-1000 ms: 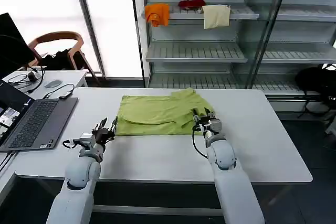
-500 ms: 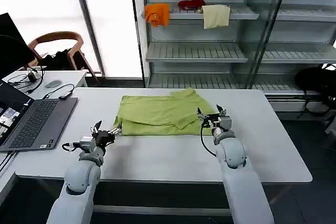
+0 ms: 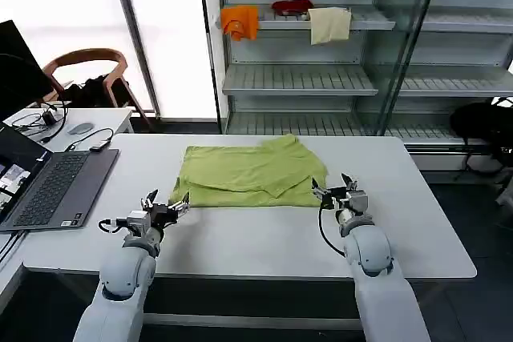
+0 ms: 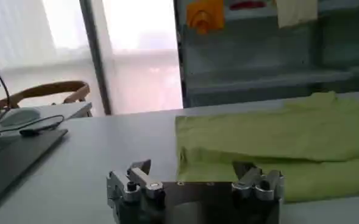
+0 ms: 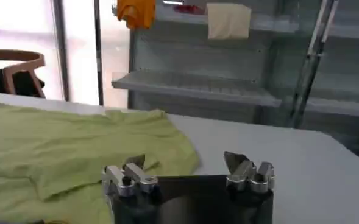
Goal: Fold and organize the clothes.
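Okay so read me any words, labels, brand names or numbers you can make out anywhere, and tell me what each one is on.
None can be read.
Laptop screen: shows bright patches, too small to read.
Yellow-green T-shirt: no print or label showing on the folded side that faces up.
Left gripper and right gripper, both open on the white table: no markings legible.

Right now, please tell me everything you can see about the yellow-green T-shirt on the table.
The yellow-green T-shirt is thin, soft-looking fabric, lying flat and partly folded on the white table, with overlapping layers and a few wrinkles. One part bunches up at its far edge. No print shows on the visible side. Nothing grips it: the left gripper and right gripper are open, just off its near corners.
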Controlling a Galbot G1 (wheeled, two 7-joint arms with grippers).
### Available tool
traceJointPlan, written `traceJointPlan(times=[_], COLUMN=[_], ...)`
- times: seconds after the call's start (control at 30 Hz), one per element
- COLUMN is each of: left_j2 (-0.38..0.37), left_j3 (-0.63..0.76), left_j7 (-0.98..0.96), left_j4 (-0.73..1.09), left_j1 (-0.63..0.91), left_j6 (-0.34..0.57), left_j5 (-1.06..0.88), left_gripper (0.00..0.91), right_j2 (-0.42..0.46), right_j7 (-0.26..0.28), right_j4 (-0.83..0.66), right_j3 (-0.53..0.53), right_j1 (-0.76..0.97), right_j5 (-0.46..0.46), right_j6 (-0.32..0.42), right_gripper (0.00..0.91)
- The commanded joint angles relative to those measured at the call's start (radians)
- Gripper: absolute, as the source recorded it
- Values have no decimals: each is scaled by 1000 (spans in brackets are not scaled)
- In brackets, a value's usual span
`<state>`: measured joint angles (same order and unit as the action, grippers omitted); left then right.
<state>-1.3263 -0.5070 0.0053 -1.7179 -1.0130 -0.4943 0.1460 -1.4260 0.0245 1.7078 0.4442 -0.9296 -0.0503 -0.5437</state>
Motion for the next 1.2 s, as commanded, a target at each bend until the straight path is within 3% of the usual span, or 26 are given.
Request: traceJointPlan(times=[0.03, 0.07, 0.1, 0.13, 0.17, 0.2, 0.23, 0.33, 0.6, 0.97, 1.2], left_j2=[-6, -6, -5, -4, -3, -2, -1, -1, -4, 2, 13], left_j3=[-1, -2, -3, -5, -6, -6, -7, -6, -7, -13, -18], left_j7=[1, 1, 1, 2, 4, 5, 9, 12, 17, 21, 38], left_j4=[59, 67, 72, 76, 80, 82, 82, 90, 104, 83, 1], left_j1=[9, 12, 13, 15, 15, 15, 15, 17, 15, -7, -62], left_j6=[-18, -17, -15, -14, -14, -13, -14, -15, -12, 11, 8], left_j5=[-21, -22, -22, -22, -22, -22, -22, -23, -27, -27, -22], left_gripper=[907, 907, 907, 816, 484, 413, 312, 181, 20, 0, 0], right_j2=[4, 1, -3, -8, -11, -13, -17, -16, -14, -10, -8], right_j7=[0, 2, 2, 2, 1, 1, 0, 6, 31, 28, 4], right_j4=[6, -3, -7, -15, -20, -22, -27, -32, -39, 9, 109], right_j3=[11, 9, 8, 5, 3, 3, -1, -6, -4, -8, -16], right_j1=[-49, -49, -49, -48, -48, -47, -46, -50, -66, -72, -126], right_j5=[14, 13, 13, 15, 18, 20, 23, 38, 42, 11, -31], right_j6=[-7, -3, -1, 1, 3, 4, 4, 1, 10, 16, -34], right_gripper=[786, 705, 474, 322, 60, 0, 0, 0, 0, 0, 0])
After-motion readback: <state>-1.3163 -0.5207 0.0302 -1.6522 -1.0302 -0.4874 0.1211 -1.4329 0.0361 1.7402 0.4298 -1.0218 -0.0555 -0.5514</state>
